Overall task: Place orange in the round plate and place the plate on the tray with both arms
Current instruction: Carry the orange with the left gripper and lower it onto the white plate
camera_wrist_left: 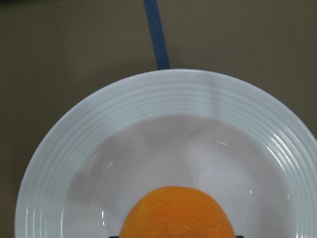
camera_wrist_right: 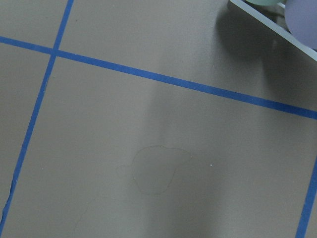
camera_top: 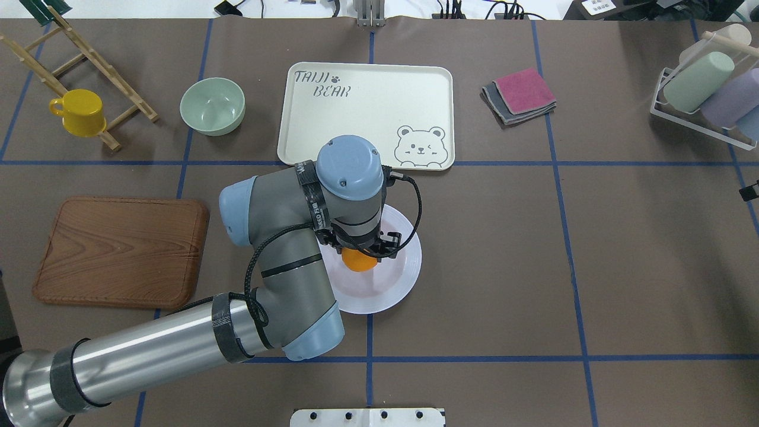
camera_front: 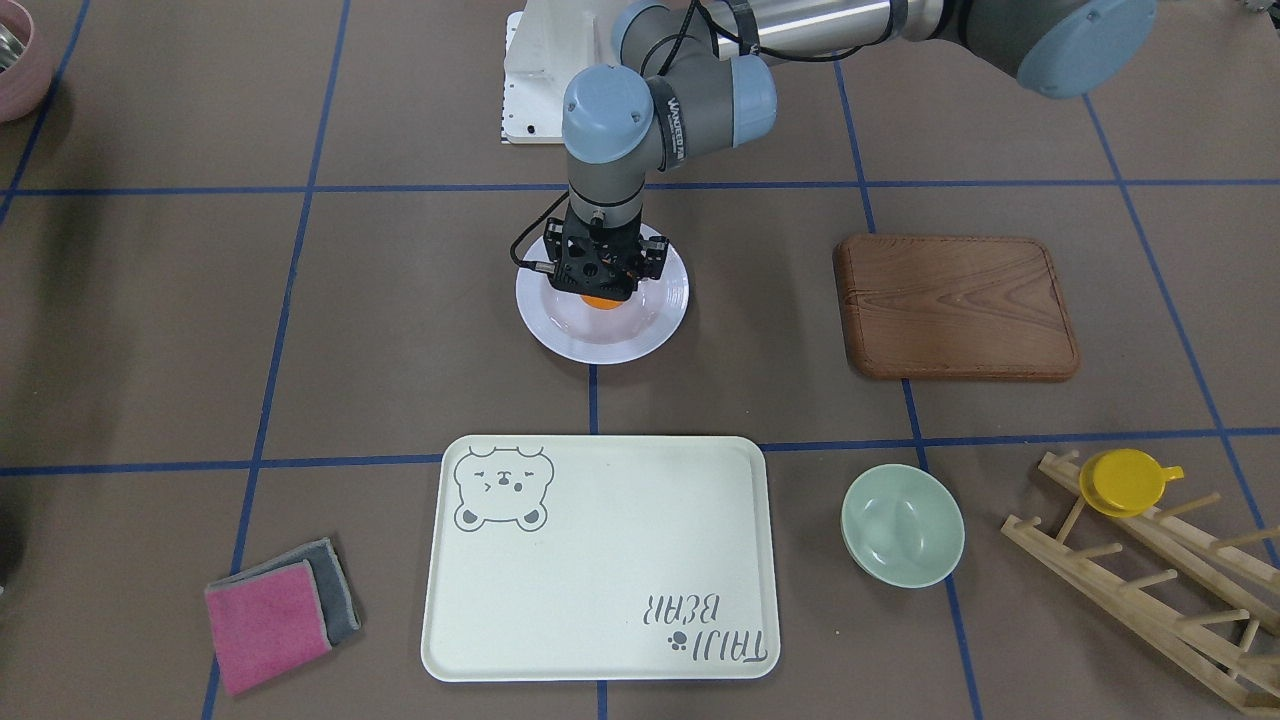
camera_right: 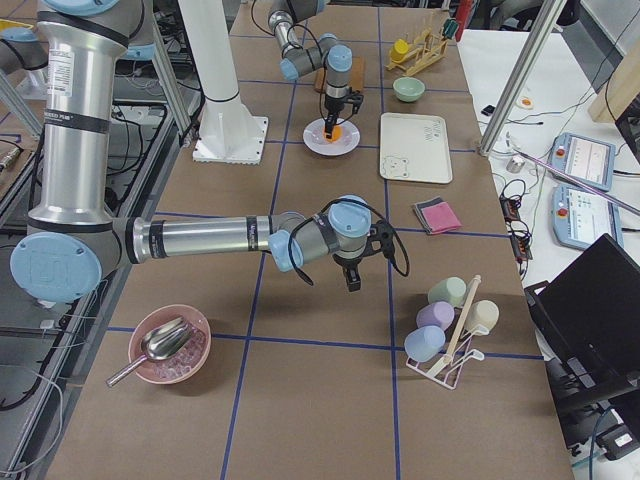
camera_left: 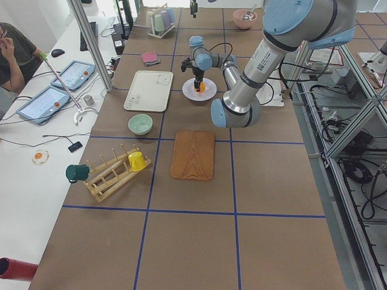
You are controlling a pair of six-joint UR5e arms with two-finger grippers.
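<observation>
The left end effector (camera_top: 360, 254) is pinching the orange (camera_wrist_left: 177, 213), holding it low over the sunken centre of the round plate (camera_wrist_left: 163, 91); whether the fruit is touching the plate, I can't quite tell. Next it wants releasing, then the plate lifting from both sides onto the tray (camera_front: 600, 560). The right end effector (camera_right: 352, 282) is hanging well apart; it is empty; whether open or closed I cannot tell.

Worktop (camera_top: 652, 267) has a brown mat cover, gridded with blue tape lines (camera_top: 593, 162). White side bench (camera_left: 24, 211) runs along the operators' edge and carries two tablets (camera_left: 42, 104), a mouse (camera_left: 57, 52) and loose cables. Aluminium frame posts (camera_left: 90, 42) stand between bench and worktop. Person (camera_left: 12, 54) seated at the bench's far end. Black laptop (camera_right: 590, 320) at the same end. Lighting is even, shadows soft.
</observation>
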